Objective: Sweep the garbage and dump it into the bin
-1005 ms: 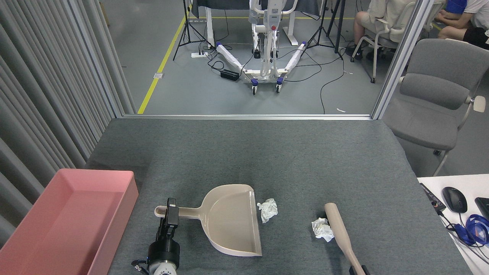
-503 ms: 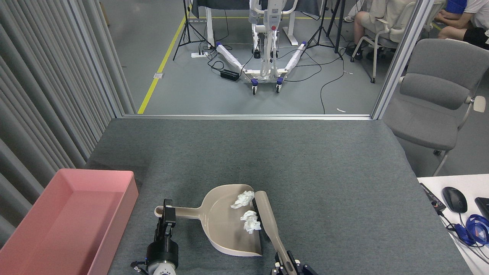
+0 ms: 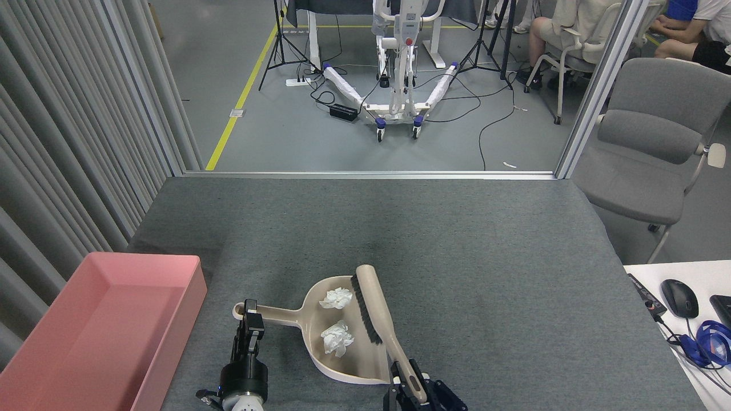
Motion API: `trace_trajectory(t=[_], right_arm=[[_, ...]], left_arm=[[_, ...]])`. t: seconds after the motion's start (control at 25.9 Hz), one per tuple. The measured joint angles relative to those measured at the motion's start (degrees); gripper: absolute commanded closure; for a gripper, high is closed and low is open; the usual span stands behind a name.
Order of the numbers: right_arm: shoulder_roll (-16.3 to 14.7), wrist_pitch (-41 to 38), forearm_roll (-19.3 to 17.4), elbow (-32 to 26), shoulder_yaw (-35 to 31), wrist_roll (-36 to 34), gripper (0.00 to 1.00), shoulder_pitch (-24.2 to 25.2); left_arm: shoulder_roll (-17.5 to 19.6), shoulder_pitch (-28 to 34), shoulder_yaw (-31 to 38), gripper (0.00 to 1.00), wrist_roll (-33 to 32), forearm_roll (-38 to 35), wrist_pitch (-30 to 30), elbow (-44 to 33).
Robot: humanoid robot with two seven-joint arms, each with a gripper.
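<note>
Two tissue wads, one further back (image 3: pixel 336 297) and one nearer (image 3: pixel 337 338), are both sitting inside the dustpan (image 3: pixel 365 359) in the head view, so I'd say the sweeping part is basically done. The brush (image 3: pixel 371 305) lies across the pan with its bristles just beside the wads on their right, keeping them boxed in. Right gripper (image 3: pixel 412 388) is clamped on the brush handle down at the bottom edge. Left gripper (image 3: pixel 249 331) is at the dustpan handle (image 3: pixel 268 314) and looks closed on it.

Next up is probably the dump: lift the pan level, carry it left to the pink bin (image 3: pixel 188 297), which sits close to it, then tip. Those wads are light, so a jerky lift could roll them out the open front.
</note>
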Motion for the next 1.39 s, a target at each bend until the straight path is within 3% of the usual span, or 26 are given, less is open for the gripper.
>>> trace_trajectory(t=[0.23,0.46,0.89,1.39], right_arm=[[-3.2,-4.8,-4.2,-2.3,-9.4,-1.3,1.0,0.1],[-6.7,-5.2,-5.7,-0.2,-15.5,-1.2,1.0,-0.5],[-8.9,-4.9,-6.0,8.2,-16.9,-1.0,1.0,-5.4],[-8.7,-5.3,-5.5,13.8,-16.6,-1.4,1.0,-7.8]], left_arm=[[-0.1,0.1,0.0,1.0,0.0,0.0,0.0,0.0],[-0.1,0.3,0.0,1.0,-0.3,1.0,0.4,-0.5],[0.3,0.8,-0.4,1.0,-0.3,11.1,0.2,-3.3],[1.7,2.2,-1.1,1.0,-3.7,24.8,1.1,-10.6]])
